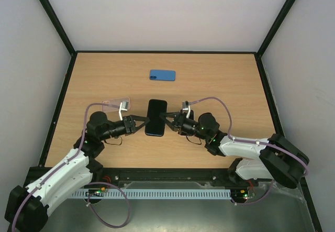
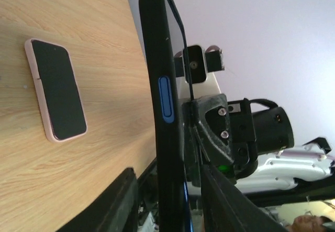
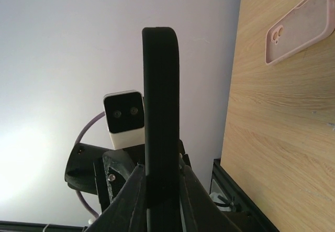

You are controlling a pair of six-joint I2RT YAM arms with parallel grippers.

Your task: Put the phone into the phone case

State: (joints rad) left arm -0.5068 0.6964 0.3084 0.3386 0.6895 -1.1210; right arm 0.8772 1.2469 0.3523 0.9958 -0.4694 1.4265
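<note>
Left hand [image 1: 144,122] | right hand [image 1: 168,118] | black phone [image 1: 156,118] clamped in right hand only

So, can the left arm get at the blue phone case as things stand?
Probably not yet: the left claw is open around the black phone. The path toward the blue phone case looks unobstructed.

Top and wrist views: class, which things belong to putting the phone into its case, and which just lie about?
Job: black phone case with blue side button; left gripper; right gripper, clamped on it.
Lying about: flat blue rounded-rectangle phone or case; translucent pink case; pink-rimmed, dark-screened phone.
</note>
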